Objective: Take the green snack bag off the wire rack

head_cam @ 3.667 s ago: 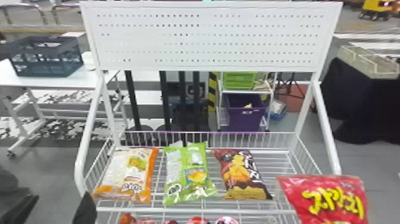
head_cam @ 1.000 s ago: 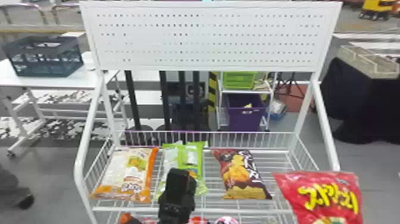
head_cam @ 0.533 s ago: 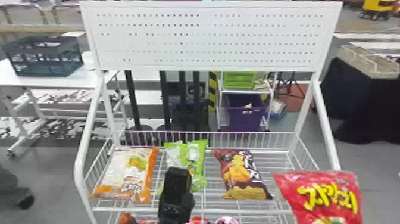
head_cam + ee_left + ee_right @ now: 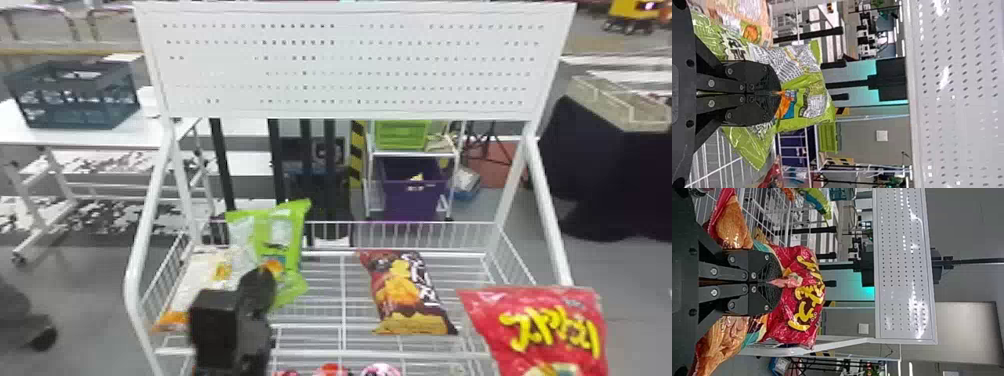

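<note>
The left fingers hide part of the green snack bag.

The green snack bag is glossy, crinkled plastic film; the red bag has the same shiny, creased skin. The wire rack looks like smooth coated metal, its perforated panel glossy. The left gripper and right gripper are matt, with shiny metal screws. The drape looks like matt cloth.

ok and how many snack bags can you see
4 for sure: white-and-orange bag, rack's left; green bag, in the left gripper; brown bag, rack's right half; red bag, in the right gripper. Reddish items lower down may be more.
</note>
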Controlling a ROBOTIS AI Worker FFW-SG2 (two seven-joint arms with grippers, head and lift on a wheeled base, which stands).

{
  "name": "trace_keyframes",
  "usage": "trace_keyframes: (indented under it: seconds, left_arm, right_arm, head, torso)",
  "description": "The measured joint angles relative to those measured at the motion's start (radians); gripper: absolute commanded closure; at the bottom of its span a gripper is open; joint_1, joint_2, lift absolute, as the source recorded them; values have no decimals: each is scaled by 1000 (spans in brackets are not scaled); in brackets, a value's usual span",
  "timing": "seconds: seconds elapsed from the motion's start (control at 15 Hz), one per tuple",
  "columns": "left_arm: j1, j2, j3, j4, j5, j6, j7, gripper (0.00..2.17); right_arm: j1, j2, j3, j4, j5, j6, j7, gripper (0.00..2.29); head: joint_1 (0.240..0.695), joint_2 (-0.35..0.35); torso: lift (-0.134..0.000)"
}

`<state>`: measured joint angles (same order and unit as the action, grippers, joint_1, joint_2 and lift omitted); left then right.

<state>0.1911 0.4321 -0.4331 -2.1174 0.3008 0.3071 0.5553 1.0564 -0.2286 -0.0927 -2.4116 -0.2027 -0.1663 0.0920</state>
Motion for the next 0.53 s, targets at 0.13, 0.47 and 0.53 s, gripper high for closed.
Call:
trace_keyframes:
  seconds: [0.13, 0.47, 0.53]
  left_arm:
    - [154, 31, 108, -102, -7, -97, -35, 1777]
    - [493, 33, 323, -225, -23, -374, -128, 1777]
    - [533, 25, 350, -230, -24, -415, -146, 1777]
  right_arm:
    - [-3, 0, 1, 5, 0, 0, 0, 2125]
    - [-10, 0, 11, 9, 2, 0, 0, 2125]
    - [-9, 0, 11, 9, 2, 0, 0, 2125]
  head:
    - [499, 0]
    - [499, 0]
    - [499, 0]
  torso:
    - [0]
    - [0]
    - [0]
